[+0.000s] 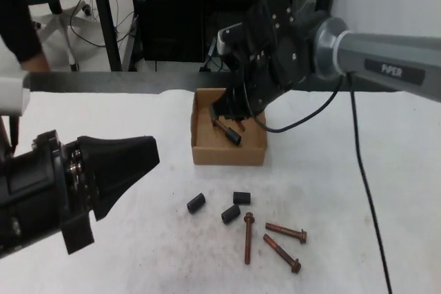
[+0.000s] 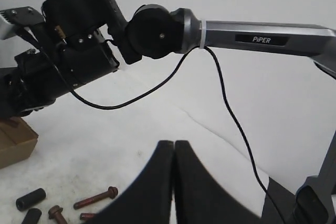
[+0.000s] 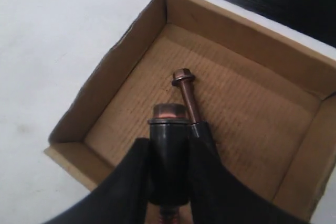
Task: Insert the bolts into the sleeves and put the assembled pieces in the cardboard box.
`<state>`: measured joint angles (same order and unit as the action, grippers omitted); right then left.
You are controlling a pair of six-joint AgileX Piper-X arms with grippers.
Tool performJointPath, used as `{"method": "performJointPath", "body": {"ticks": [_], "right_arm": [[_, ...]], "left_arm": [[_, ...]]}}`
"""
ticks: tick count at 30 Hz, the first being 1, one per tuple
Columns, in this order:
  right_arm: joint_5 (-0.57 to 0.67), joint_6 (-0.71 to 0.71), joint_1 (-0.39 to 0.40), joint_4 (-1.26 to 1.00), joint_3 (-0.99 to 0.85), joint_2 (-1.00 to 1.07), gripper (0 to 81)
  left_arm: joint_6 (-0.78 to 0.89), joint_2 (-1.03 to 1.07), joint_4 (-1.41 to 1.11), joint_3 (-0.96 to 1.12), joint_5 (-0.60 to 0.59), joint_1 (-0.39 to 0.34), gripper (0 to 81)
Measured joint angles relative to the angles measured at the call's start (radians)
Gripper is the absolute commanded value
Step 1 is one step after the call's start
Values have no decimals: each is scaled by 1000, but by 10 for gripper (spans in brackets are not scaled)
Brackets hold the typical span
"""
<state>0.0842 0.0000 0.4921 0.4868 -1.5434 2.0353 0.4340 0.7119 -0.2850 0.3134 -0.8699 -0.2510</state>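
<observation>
The white surface (image 1: 386, 253) carries the cardboard box (image 1: 227, 156) toward its far side. Over the box hangs the right hand (image 3: 170, 153), clamped on a bolt-and-sleeve piece (image 3: 169, 129) whose copper head pokes out beyond the fingers. The left hand (image 2: 174, 153) hovers over the near-left surface, pressed together on nothing. One finished piece (image 3: 187, 95) lies on the box floor, seemingly just under the held one. Three sleeves (image 1: 196, 202) and three bolts (image 1: 248, 237) lie loose in front of the box. How high the held piece hangs is hard to judge. Let go from too high, it could strike the lying piece, bounce, or shed its bolt.
</observation>
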Motion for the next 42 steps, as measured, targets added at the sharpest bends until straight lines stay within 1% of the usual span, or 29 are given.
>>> {"method": "performJointPath", "body": {"ticks": [6, 13, 15, 17, 18, 20, 22, 23, 30, 31, 32, 34, 35, 36, 37, 38, 39, 42], "right_arm": [[-44, 0, 0, -72, -5, 67, 8], [-84, -14, -6, -165, -5, 74, 4], [-84, -27, -8, -188, -5, 74, 56], [-57, -35, -14, -192, -8, 74, 144], [-41, -38, -17, -191, -8, 74, 208], [-25, -40, -23, -184, -8, 74, 294], [-16, -42, -27, -175, -8, 74, 349], [-15, -42, -28, -165, -9, 74, 352], [-11, -44, -34, -101, -8, 65, 351], [-11, -44, -34, -92, -8, 56, 337], [-11, -44, -34, -80, -8, 45, 315], [-11, -44, -34, -49, -8, 11, 222], [-11, -44, -34, -24, -8, -11, 158], [-11, -44, -35, 4, -8, -58, 84], [-11, -44, -35, 36, -8, -62, 4], [-11, -44, -35, 36, -8, -85, 5], [-9, -44, -35, 73, -8, -113, 9], [-9, -49, -35, 184, -8, -191, 8]], "left_arm": [[-8, -36, 73, 0, 0, 0, 3], [-31, -77, 97, 0, 0, 0, 3], [-30, -77, 98, 0, 0, 0, 3], [-30, -77, 99, 0, 0, 0, 3], [-30, -77, 99, 0, 0, 0, 3], [-30, -77, 99, 0, 0, 0, 3], [-30, -77, 99, 0, 0, 0, 3], [-30, -77, 99, 0, 0, 0, 3], [-30, -77, 100, 0, -33, 0, 3], [-30, -77, 100, 0, -37, 0, 3], [-30, -77, 100, 0, -37, 0, 3], [-30, -77, 101, 0, -40, 0, 3], [-30, -77, 101, 0, -42, 0, 3], [-30, -77, 101, 0, -44, 0, 3], [-30, -77, 105, 0, -43, 0, 3], [-32, -77, 124, 0, -43, 0, 3], [-54, -75, 138, 0, -20, 0, 3], [-66, -56, 180, 0, -9, 0, 3]]}}
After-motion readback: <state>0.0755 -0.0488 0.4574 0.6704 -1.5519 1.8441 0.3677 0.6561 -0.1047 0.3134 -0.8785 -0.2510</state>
